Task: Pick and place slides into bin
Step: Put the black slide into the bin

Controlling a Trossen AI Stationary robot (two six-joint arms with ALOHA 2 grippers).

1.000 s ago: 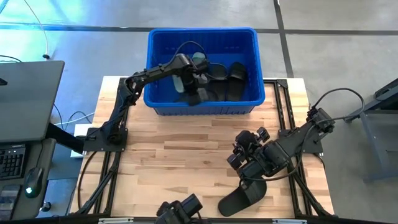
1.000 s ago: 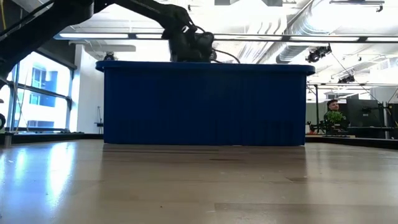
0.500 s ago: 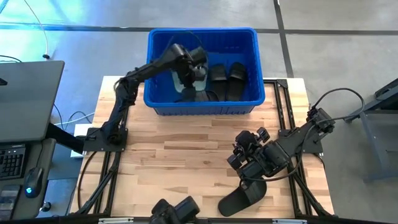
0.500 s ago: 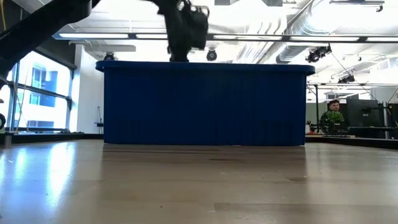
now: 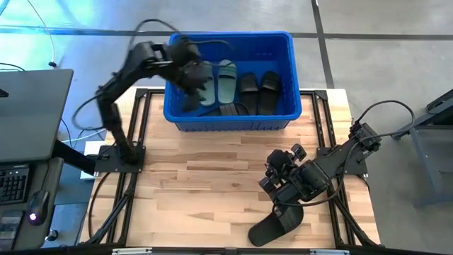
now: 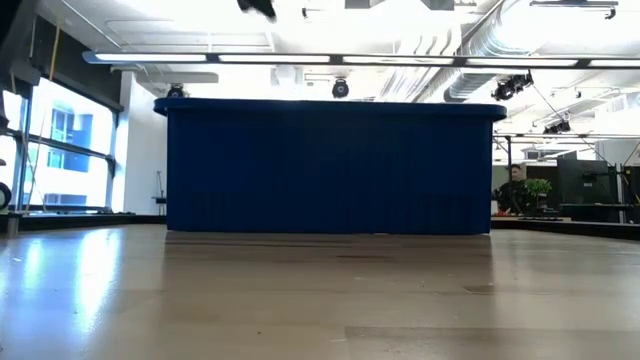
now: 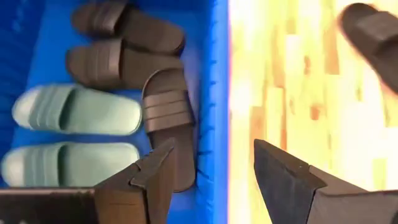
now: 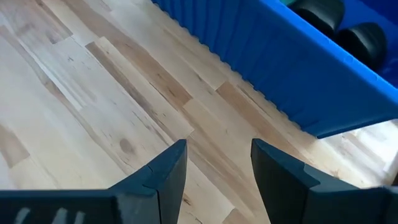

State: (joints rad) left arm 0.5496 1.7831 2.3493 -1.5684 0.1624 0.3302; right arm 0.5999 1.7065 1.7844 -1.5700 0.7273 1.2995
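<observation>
The blue bin stands at the table's far edge; it also shows in the low view. In it lie two sage green slides and three black slides. A fourth black slide lies flat on the table near its near edge and also shows in the left wrist view. My left gripper is open and empty, high above the bin's left part. My right gripper is open and empty, well above the table just beyond that slide.
Bare wooden table top lies between the bin and the near edge. A dark desk with a keyboard stands beyond the table's left edge. Black arm frames run along both table sides.
My left gripper has risen out of the bin and swung toward the table's left edge; it now hangs well above the bin's rim. The slides in the bin lie uncovered. My right arm has kept still. A dark object at the near edge has left the high view.
</observation>
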